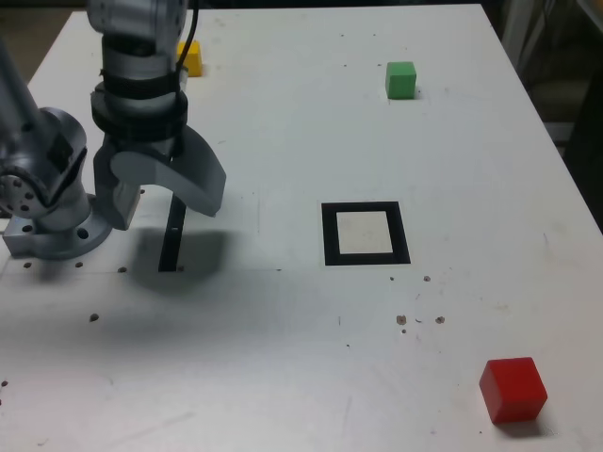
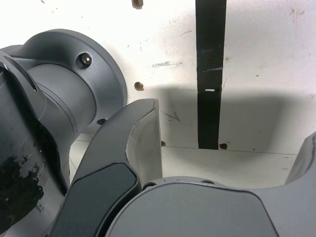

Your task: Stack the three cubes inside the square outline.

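Note:
My gripper [image 1: 168, 200] hangs open and empty near the exterior view's left, above a thin black strip [image 1: 172, 235] on the white table [image 1: 283, 122]. In the wrist view the wide-apart fingers [image 2: 143, 133] frame that strip [image 2: 210, 89] with nothing between them. The square outline [image 1: 366, 233] lies at the table's middle, its pale inside bare. The green cube [image 1: 401, 80] sits at the far side, right of centre. The red cube [image 1: 513, 389] sits near the front right corner. The yellow cube [image 1: 191, 56] peeks out behind the arm at the far left.
The arm's grey base [image 1: 47, 202] is bolted at the exterior view's left edge. Small screw holes [image 1: 415, 318] dot the tabletop in front of the outline. The table's right edge [image 1: 565, 169] drops off to a dark floor.

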Tool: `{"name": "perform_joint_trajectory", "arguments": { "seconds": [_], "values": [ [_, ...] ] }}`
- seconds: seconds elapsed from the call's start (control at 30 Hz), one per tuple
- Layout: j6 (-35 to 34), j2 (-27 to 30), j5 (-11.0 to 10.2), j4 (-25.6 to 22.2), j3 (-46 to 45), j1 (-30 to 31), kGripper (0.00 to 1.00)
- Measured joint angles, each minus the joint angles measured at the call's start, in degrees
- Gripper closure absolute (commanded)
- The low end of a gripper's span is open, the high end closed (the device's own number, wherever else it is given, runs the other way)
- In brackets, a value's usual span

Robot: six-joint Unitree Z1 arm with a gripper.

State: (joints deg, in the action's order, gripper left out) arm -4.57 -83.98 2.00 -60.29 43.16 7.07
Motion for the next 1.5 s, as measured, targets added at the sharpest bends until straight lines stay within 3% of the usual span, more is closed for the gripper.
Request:
{"name": "perform_joint_trajectory", "arguments": {
  "seconds": [0.47,1.5],
  "values": [
    [-0.2,-3.7,0.9,0.4,2.4,0.9,0.01],
    [-8.8,-14.0,1.4,-10.5,22.3,11.6,0.01]
  ]
}}
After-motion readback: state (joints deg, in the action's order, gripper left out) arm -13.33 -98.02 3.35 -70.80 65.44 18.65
